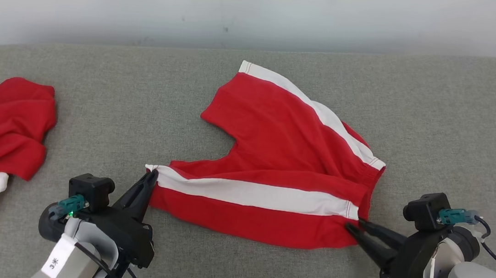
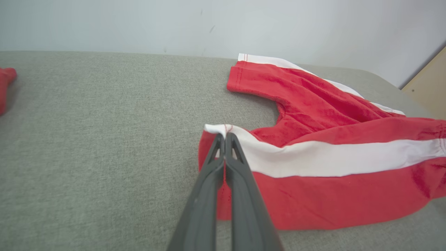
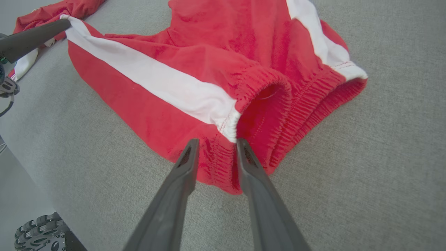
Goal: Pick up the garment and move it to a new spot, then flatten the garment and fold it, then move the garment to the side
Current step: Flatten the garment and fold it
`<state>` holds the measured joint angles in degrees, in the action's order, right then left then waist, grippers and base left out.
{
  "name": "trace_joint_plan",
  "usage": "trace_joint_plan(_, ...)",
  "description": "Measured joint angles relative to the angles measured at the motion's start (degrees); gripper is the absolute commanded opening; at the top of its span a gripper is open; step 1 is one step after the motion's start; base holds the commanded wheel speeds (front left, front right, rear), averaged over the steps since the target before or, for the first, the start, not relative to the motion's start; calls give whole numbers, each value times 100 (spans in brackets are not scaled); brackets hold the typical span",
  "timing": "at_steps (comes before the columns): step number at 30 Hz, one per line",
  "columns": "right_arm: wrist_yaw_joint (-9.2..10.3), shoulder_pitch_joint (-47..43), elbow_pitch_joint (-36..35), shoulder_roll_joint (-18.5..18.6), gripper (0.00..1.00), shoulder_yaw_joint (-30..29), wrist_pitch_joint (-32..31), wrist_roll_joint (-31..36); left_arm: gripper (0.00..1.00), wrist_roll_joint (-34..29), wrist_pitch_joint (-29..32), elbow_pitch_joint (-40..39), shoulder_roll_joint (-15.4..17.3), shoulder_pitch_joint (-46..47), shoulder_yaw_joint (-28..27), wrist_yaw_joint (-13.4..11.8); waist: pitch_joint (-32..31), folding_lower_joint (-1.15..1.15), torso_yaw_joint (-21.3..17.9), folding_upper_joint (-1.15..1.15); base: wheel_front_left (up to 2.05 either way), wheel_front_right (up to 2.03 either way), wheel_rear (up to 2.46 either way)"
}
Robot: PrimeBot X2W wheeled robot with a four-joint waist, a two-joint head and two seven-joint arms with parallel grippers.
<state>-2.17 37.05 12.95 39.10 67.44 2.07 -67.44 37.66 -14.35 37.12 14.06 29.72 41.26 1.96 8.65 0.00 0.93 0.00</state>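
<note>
Flattening step, by look: shorts (image 1: 273, 160) lying on cushion (image 1: 437, 131); left gripper (image 1: 151, 176) clamping leg hem (image 2: 223, 129); right gripper (image 1: 351, 226) straddling waistband (image 3: 275, 104), jaws apart. Next, likely: right pinching waistband, left releasing hem.

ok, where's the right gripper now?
Head view, lower right: right gripper at the near waistband corner of the shorts, jaws astride it, over the grey cushion.
</note>
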Motion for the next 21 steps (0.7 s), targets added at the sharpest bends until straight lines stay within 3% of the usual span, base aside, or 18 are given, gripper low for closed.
trace_joint_plan(4,15,16,-15,-19,0,14,-55,8,0,-94,0,9,1,-11,25,5,21,0,17,0,0,0,0)
trace_joint_plan(6,15,22,-16,-21,0,12,-56,8,30,-130,-7,62,4,-11,71,8,21,0,17,0,0,0,0)
trace_joint_plan(7,15,27,-15,-21,0,11,-57,8,83,-146,-7,93,12,-12,93,8,19,0,16,0,0,0,0)
trace_joint_plan(8,15,35,-8,-24,0,11,-57,8,100,-167,-7,122,19,-12,111,7,11,0,14,0,0,0,0)
trace_joint_plan(21,23,2,-18,-3,0,-24,-23,-42,100,-343,13,218,87,-236,277,11,-51,0,85,0,0,0,0)
